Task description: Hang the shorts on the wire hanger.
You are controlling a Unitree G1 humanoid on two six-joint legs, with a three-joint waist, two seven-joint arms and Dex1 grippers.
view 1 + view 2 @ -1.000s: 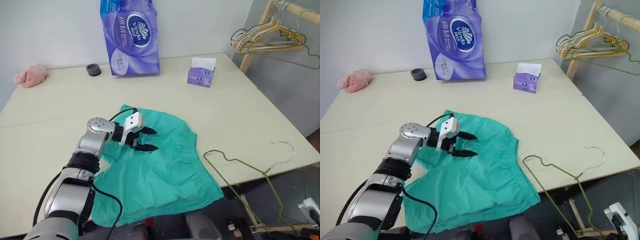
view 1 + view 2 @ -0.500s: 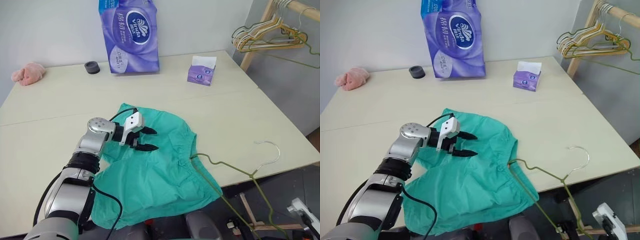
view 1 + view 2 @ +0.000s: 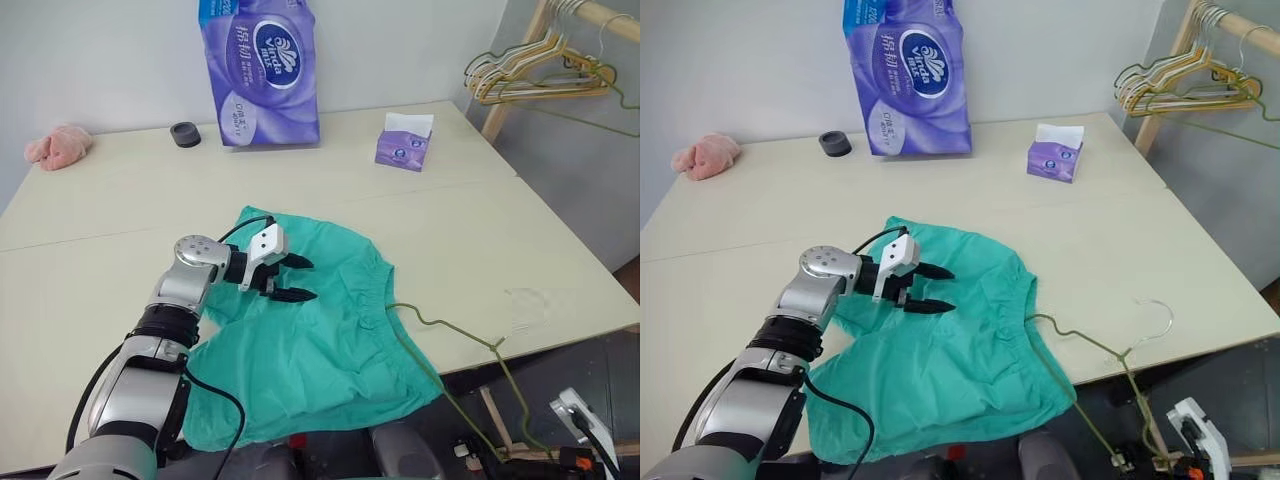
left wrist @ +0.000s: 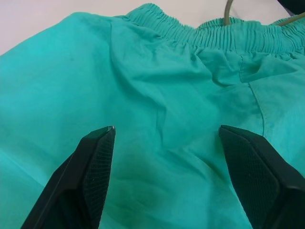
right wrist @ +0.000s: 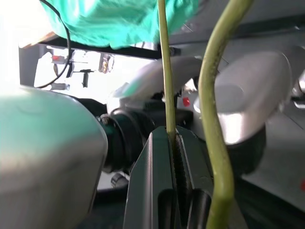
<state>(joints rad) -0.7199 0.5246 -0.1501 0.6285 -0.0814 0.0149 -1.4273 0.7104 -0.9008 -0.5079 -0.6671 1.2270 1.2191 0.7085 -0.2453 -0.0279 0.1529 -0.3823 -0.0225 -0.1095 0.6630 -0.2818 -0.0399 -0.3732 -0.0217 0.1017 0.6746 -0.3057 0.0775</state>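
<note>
Shorts point(image 3: 310, 335) spread flat at the near table point(image 3: 480, 230) edge, waistband toward the robot's right. Wire hanger point(image 3: 1095, 348) slanting in from beyond the edge, shoulder tip touching that waistband. Left gripper point(image 3: 292, 279) spread wide, poised over the fabric, holding nothing, nearer the waistband. Right gripper point(image 5: 174, 143) pinched shut on the hanger's wire beyond the table edge.

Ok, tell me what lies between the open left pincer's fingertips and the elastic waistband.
Only the shorts' own teal fabric, wrinkled, as the left wrist view shows; the left pincer stands open over it.
</note>
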